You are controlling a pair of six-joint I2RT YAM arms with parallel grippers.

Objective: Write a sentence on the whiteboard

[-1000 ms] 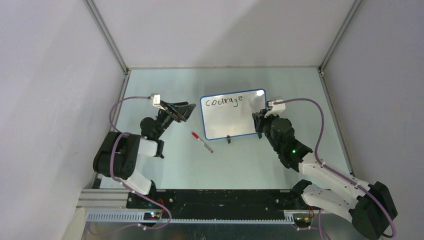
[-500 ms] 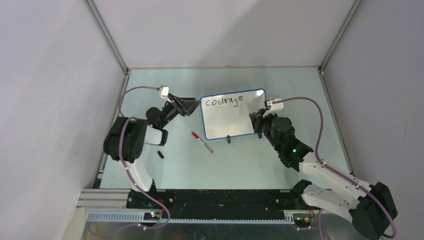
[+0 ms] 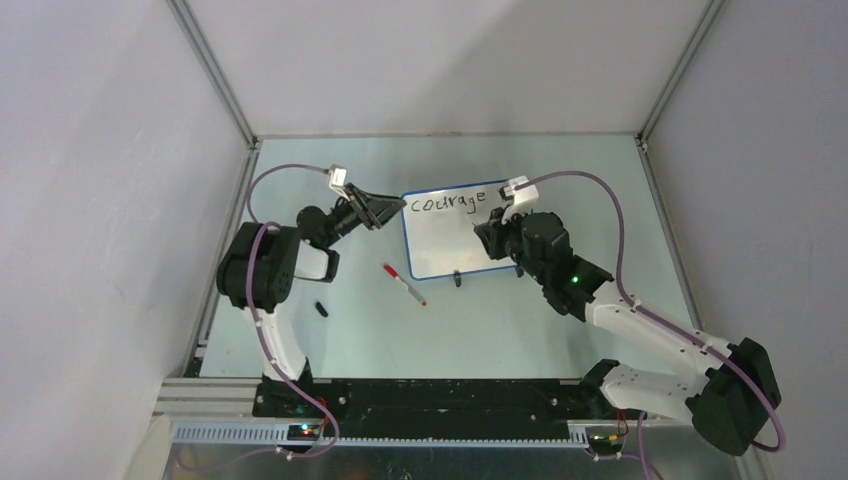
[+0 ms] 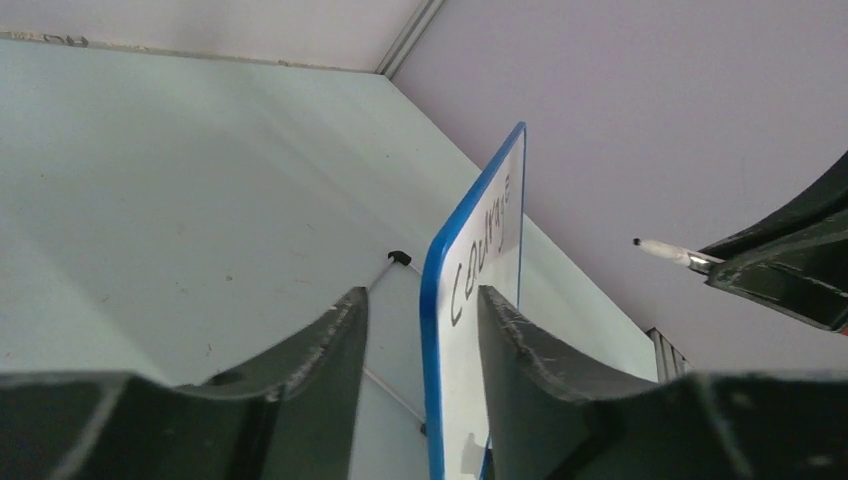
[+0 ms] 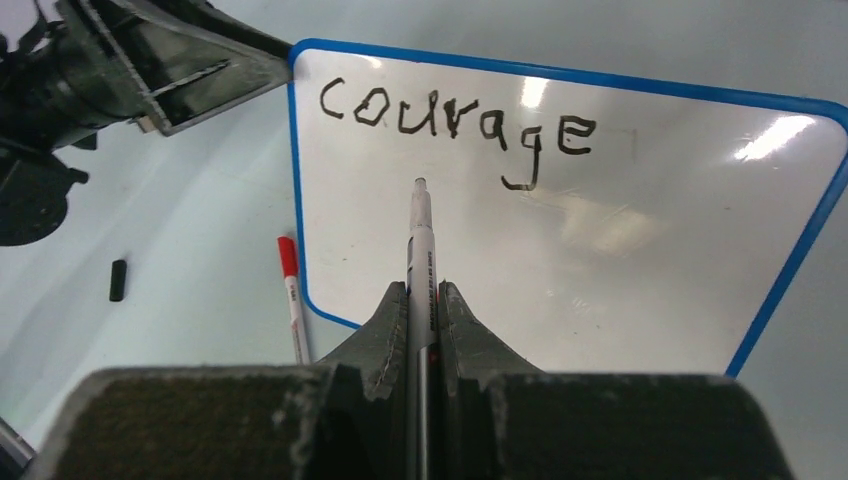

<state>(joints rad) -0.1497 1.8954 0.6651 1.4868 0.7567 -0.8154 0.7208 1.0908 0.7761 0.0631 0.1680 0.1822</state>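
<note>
The whiteboard (image 3: 440, 245) stands tilted on the table, blue-rimmed, with "courage" (image 3: 448, 202) written in black along its top; that is all of the sentence that shows. My left gripper (image 3: 392, 208) is open, one finger on each side of the board's left rim (image 4: 432, 300), with gaps showing. In the left wrist view the word (image 4: 485, 240) runs up the board face. My right gripper (image 5: 422, 290) is shut on a white marker (image 5: 421, 240). The marker's tip hovers over the white board (image 5: 620, 260) just below "courage" (image 5: 455, 120).
A red-capped marker (image 3: 404, 284) lies on the table left of the board's lower corner. A small black cap (image 3: 321, 308) lies further left, near the left arm's base. The board's black foot (image 3: 457, 279) juts out at its near edge. Walls enclose three sides.
My left gripper moved right to the board's upper left edge and its fingers narrowed around the rim. My right gripper carried the marker left, over the board's face.
</note>
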